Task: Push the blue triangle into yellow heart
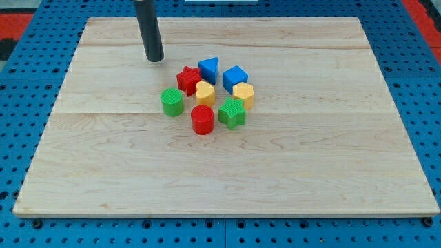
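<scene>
Blue triangle (209,68): small wedge block, lying flat on board, at view's top of cluster. Yellow heart (204,91): just below it toward view's bottom, lobed top face up, nearly touching; contact unclear.

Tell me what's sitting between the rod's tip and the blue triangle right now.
Nothing: in the camera view, bare board separates my tip from the blue triangle. The red star lies just below that line, beside the triangle.
</scene>
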Controlling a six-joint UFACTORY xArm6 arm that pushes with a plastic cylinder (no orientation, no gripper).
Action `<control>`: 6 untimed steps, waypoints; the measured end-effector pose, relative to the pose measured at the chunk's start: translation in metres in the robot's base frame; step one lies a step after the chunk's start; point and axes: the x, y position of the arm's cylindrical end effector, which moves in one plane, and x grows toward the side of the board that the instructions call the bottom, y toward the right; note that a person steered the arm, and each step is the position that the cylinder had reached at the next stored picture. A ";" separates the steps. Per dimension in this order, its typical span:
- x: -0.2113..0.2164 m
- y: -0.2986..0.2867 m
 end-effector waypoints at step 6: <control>0.079 0.160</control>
